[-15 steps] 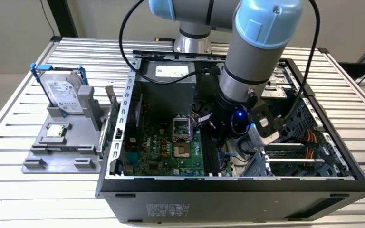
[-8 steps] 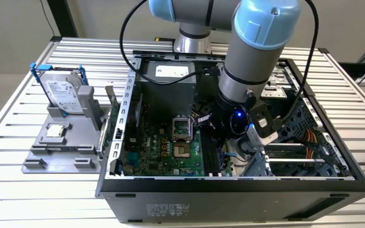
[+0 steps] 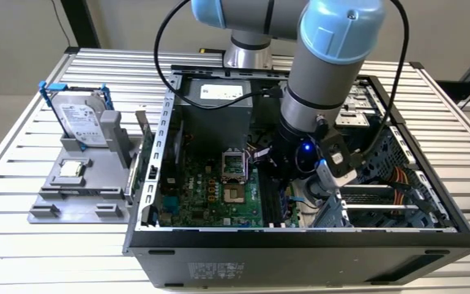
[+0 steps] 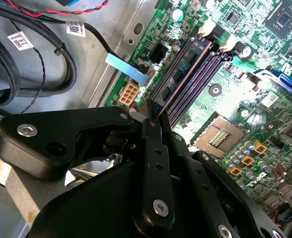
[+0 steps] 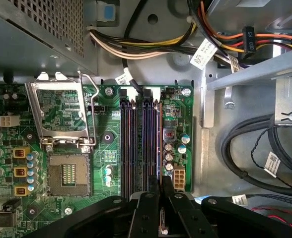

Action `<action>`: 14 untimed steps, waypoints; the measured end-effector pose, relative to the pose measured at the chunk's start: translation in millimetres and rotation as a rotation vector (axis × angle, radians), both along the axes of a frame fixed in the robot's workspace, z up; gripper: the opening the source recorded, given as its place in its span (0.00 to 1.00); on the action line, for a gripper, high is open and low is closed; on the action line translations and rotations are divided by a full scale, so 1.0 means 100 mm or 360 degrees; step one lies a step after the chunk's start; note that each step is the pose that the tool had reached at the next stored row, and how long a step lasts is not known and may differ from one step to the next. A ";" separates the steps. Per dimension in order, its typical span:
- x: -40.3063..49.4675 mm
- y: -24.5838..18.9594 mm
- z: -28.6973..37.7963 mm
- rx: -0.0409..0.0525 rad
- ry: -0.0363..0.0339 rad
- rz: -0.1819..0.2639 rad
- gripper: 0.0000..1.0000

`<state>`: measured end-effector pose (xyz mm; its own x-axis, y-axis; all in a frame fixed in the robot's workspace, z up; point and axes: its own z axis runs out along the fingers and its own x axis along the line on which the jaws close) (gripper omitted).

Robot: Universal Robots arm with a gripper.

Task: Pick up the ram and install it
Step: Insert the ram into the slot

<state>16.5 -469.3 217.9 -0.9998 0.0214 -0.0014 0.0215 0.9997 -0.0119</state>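
In the exterior view the arm reaches down into the open computer case [image 3: 300, 236] on the desk [image 3: 55, 245], its hand [image 3: 317, 184] low over the motherboard [image 3: 210, 193], just beside the open processor socket [image 3: 233, 165]. In the second wrist view the hand [image 4: 155, 121] is closed narrow on the ram [image 4: 183, 74], which stands on edge in a memory slot beside the empty slots [image 4: 198, 82]. In the first wrist view the hand [image 5: 160, 186] sits over the memory slots [image 5: 141, 139], beside the processor socket [image 5: 69, 173], with the ram [image 5: 154, 144] in line with them.
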 end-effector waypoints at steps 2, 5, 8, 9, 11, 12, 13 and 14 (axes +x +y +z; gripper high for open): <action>-0.002 0.002 0.000 -0.0003 0.0000 0.0000 0.00; -0.003 0.001 0.000 -0.0006 0.0000 0.0000 0.00; -0.002 0.002 0.003 -0.0006 0.0000 0.0000 0.00; -0.003 0.002 0.003 -0.0006 0.0000 0.0000 0.00; -0.003 0.002 0.006 -0.0006 0.0000 0.0000 0.00; -0.004 0.002 0.006 -0.0006 0.0000 0.0000 0.00; -0.007 0.002 0.006 -0.0006 0.0000 0.0000 0.00; -0.008 0.002 0.009 -0.0006 0.0000 0.0000 0.00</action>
<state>15.8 -469.1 218.7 -0.9998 0.0216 -0.0013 0.0217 0.9996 -0.0156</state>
